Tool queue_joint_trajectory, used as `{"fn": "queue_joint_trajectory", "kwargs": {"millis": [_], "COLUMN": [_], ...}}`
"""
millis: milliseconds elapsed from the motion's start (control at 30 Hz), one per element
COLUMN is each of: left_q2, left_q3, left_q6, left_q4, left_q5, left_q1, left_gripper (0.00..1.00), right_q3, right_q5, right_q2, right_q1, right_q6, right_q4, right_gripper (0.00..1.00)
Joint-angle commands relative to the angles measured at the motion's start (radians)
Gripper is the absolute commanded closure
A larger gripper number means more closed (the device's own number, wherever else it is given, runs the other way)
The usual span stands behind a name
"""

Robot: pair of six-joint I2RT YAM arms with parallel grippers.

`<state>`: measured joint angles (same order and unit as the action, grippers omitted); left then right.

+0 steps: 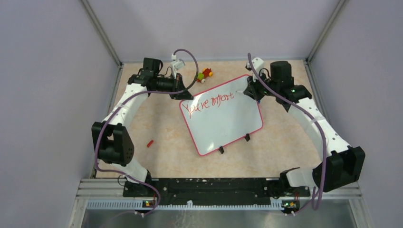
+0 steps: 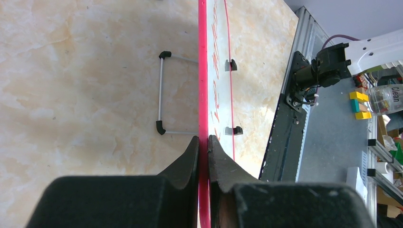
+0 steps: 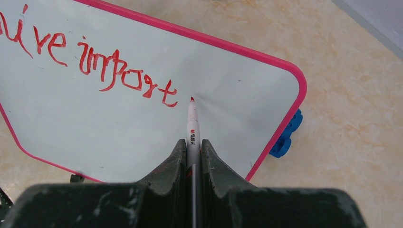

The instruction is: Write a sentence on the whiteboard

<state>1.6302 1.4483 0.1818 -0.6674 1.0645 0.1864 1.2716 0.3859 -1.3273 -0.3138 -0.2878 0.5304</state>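
Observation:
The whiteboard (image 1: 223, 118) lies tilted on the table, white with a pink rim (image 2: 203, 71) and two black clips on its near edge. Red lettering, the sentence (image 1: 210, 102), reads "You're import" along its far side; the right wrist view shows its end (image 3: 123, 76). My left gripper (image 1: 182, 95) is shut on the board's far-left rim (image 2: 204, 142). My right gripper (image 1: 250, 90) is shut on a white marker (image 3: 192, 128), whose red tip sits on the board just right of the last letter.
A small toy of coloured blocks (image 1: 206, 74) lies behind the board. A red marker cap (image 1: 150, 143) rests on the table to the left. A blue piece (image 3: 285, 137) sticks out under the board's right corner. A wire stand (image 2: 164, 95) shows beneath the board.

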Motion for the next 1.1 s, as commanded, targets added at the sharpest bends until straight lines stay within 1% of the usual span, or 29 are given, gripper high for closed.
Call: {"fn": "queue_joint_trajectory", "kwargs": {"millis": [0, 667, 867, 1067], "left_q2": [0.002, 0.010, 0.008, 0.011], "left_q3": [0.016, 0.018, 0.020, 0.025], "left_q6": [0.011, 0.016, 0.016, 0.014], "left_q4": [-0.012, -0.012, -0.012, -0.013], "left_q5": [0.018, 0.016, 0.015, 0.013], "left_q1": [0.019, 0.019, 0.019, 0.019], "left_gripper": [1.00, 1.00, 1.00, 1.00], "right_q3": [0.034, 0.068, 0.082, 0.059], "right_q5": [0.006, 0.035, 0.057, 0.055], "right_q2": [0.031, -0.046, -0.052, -0.048], "right_q1": [0.013, 0.012, 0.009, -0.003], "right_q6": [-0.004, 0.005, 0.013, 0.004], "right_q4": [-0.008, -0.027, -0.020, -0.013], "right_gripper": [1.00, 1.00, 1.00, 1.00]}}
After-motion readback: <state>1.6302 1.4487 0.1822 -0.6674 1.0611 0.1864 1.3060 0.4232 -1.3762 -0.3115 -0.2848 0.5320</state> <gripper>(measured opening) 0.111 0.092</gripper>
